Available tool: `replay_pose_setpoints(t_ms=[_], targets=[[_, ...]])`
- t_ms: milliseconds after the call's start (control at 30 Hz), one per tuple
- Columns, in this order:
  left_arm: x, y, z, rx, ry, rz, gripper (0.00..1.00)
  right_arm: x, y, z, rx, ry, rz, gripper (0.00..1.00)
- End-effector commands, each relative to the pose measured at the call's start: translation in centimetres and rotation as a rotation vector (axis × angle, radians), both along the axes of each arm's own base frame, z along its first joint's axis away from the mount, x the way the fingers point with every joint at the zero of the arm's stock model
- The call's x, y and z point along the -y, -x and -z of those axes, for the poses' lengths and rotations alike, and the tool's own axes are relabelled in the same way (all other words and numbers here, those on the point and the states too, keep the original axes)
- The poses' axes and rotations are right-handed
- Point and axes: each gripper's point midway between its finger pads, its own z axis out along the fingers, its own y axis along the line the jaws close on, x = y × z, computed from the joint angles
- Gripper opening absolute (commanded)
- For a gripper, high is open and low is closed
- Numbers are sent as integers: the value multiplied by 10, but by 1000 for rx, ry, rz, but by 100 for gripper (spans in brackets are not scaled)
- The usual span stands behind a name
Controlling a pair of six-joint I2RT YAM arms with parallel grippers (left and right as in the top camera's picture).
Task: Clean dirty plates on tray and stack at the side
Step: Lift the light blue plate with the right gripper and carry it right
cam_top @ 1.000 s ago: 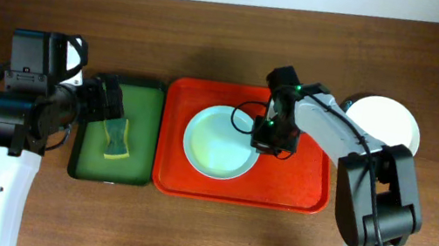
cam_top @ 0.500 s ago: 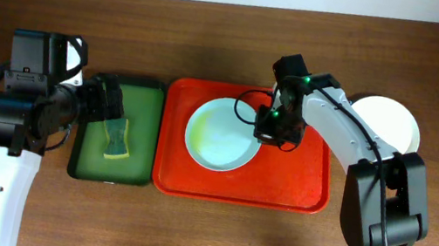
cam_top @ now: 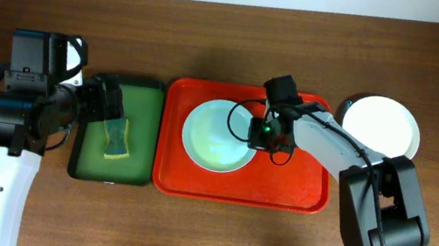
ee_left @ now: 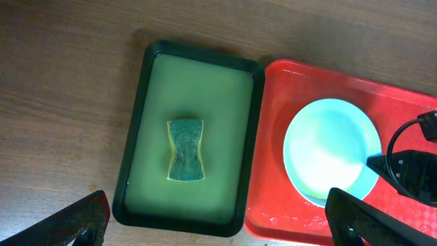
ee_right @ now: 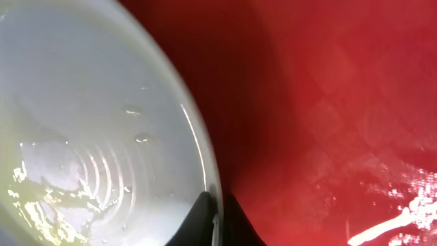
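Note:
A pale mint plate (cam_top: 216, 136) lies on the red tray (cam_top: 302, 189). My right gripper (cam_top: 258, 134) is shut on its right rim. The right wrist view shows the two fingers (ee_right: 217, 222) pinching the rim of the plate (ee_right: 82, 123), with a yellowish smear low at the left, and the wet red tray (ee_right: 341, 102) beside it. A white plate (cam_top: 383, 122) sits on the table right of the tray. My left gripper (ee_left: 215, 222) is open above the green tray (ee_left: 198, 116), holding nothing. The plate (ee_left: 328, 147) and red tray (ee_left: 403, 96) show there too.
A dark green tray (cam_top: 137, 172) with a green and yellow sponge (cam_top: 116, 139) lies left of the red tray. The sponge (ee_left: 186, 150) lies in the middle of it in the left wrist view. Brown wooden table (cam_top: 184, 232) all round.
My right gripper moved a little down and left with the plate's rim in it, and the plate shifted slightly left on the tray. The left arm has not moved.

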Motion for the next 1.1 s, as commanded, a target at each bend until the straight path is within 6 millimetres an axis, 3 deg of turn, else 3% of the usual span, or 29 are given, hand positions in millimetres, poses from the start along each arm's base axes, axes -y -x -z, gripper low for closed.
replay_pose_setpoints(t_ms=[0, 100, 167, 333, 400, 567, 633, 767, 867, 933, 1067], targets=[[-3, 0, -8, 24, -9, -8, 99, 6, -9, -10, 42, 30, 7, 4], [-3, 0, -8, 24, -9, -8, 99, -23, -19, -74, 131, -142, -35, 4], [-3, 0, -8, 24, -9, -8, 99, -33, -16, -91, 109, -232, 5, 4], [-3, 0, -8, 24, -9, -8, 99, -57, -23, -100, 134, -281, 77, 4], [-3, 0, -8, 24, -9, -8, 99, -69, -32, -102, 212, -233, 122, 4], [-3, 0, -8, 24, -9, -8, 99, -120, -41, -119, 511, -92, 130, 4], [-3, 0, -8, 24, -9, -8, 99, -124, -44, -128, 622, -13, 131, 4], [-3, 0, -8, 24, -9, -8, 99, -143, -63, -176, 896, 129, -102, 4], [-3, 0, -8, 24, -9, -8, 99, -154, -71, -205, 990, 146, -168, 4], [-3, 0, -8, 24, -9, -8, 99, -166, -66, -212, 1016, 122, -178, 4], [-3, 0, -8, 24, -9, -8, 99, -188, -64, -202, 1070, 171, -249, 4]])
